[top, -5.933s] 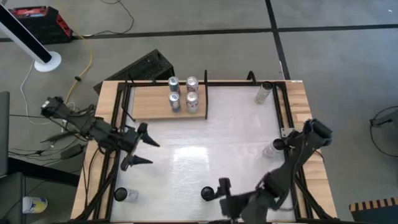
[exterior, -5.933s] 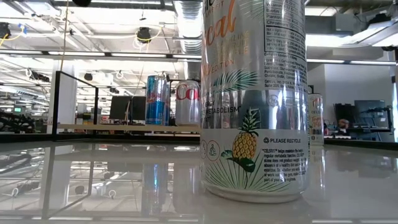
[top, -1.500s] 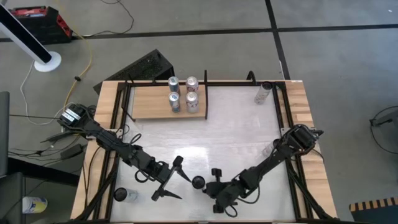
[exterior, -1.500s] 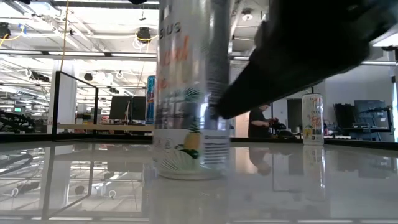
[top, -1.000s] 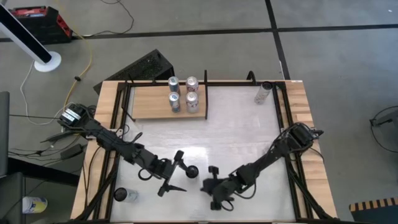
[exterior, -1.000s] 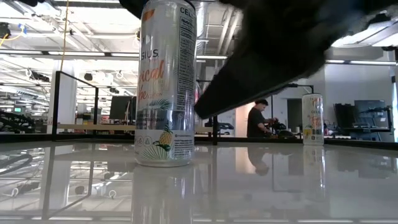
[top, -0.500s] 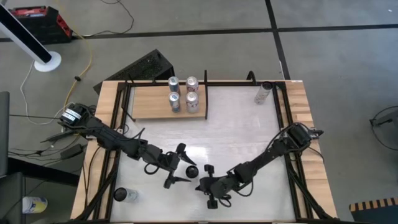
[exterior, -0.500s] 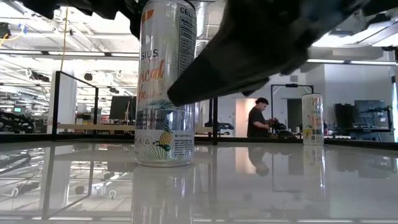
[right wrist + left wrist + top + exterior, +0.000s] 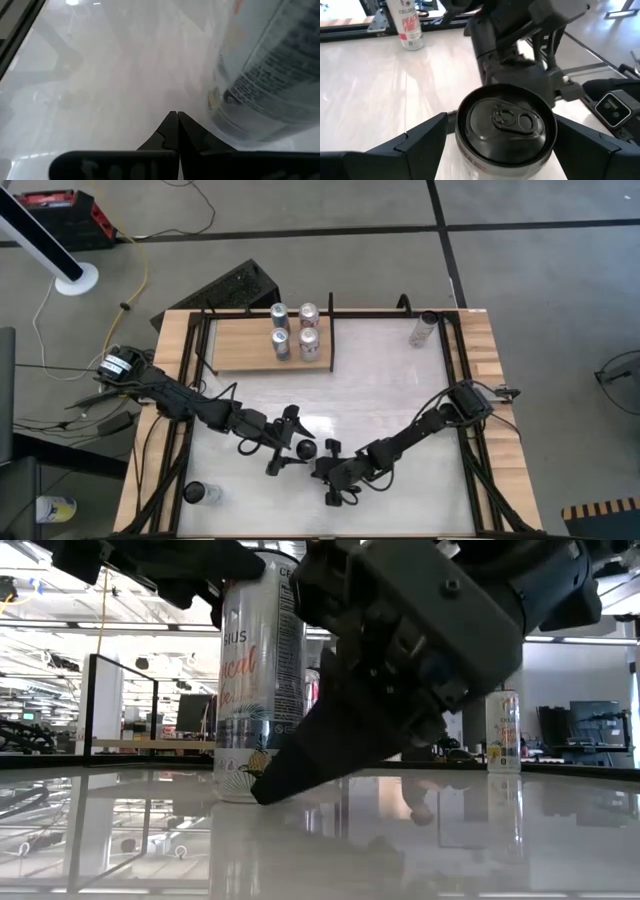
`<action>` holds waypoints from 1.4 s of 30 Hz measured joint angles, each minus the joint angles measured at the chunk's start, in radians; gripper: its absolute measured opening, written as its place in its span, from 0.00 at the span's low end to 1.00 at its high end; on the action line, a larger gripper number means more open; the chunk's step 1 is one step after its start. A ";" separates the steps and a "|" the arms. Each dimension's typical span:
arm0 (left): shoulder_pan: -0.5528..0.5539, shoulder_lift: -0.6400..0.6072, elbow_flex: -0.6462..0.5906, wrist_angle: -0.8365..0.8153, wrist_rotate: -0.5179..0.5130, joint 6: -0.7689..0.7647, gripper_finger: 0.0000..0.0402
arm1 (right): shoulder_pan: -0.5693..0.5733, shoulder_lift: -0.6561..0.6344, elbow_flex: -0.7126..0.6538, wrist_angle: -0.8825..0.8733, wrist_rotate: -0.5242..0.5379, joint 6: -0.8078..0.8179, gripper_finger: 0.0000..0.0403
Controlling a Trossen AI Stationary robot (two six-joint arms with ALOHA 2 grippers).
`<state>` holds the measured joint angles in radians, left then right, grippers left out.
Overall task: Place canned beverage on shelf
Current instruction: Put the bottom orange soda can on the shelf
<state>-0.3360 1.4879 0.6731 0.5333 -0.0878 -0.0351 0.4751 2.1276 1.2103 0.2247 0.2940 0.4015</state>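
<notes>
Since about six seconds ago we have brought the left gripper (image 9: 289, 441) in from the worktop's left side, and its spread fingers (image 9: 415, 142) now stand on either side of the can (image 9: 304, 450) without pinching it. The right gripper (image 9: 322, 460) has moved in with the can from the near edge; its fingers (image 9: 172, 131) are clenched together on nothing, with the tips low on the worktop (image 9: 390, 395) just beside the can's base. The can stands upright near the middle of the worktop, toward the near edge, well apart from the shelf (image 9: 240, 345) at the far left corner. We judge that the right arm has delivered the can into the left arm's reach, so closing the left fingers, the lift and the carry to the shelf remain.

Counted left to right in the high view:
- one can near the near left corner (image 9: 194, 493)
- four cans on the shelf (image 9: 294, 332)
- the one can between the grippers
- one can near the far right corner (image 9: 424, 329)
- two arms

A further object may stand by the right edge; we cannot tell.
</notes>
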 joint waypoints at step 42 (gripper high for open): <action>0.239 -0.751 -0.002 -0.702 -0.332 0.049 0.59 | 0.022 -0.058 0.000 -0.134 0.026 0.038 0.05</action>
<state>-0.0974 0.7368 0.6712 -0.1688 -0.4196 0.0142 0.4969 2.0693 1.2106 0.0902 0.3199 0.4396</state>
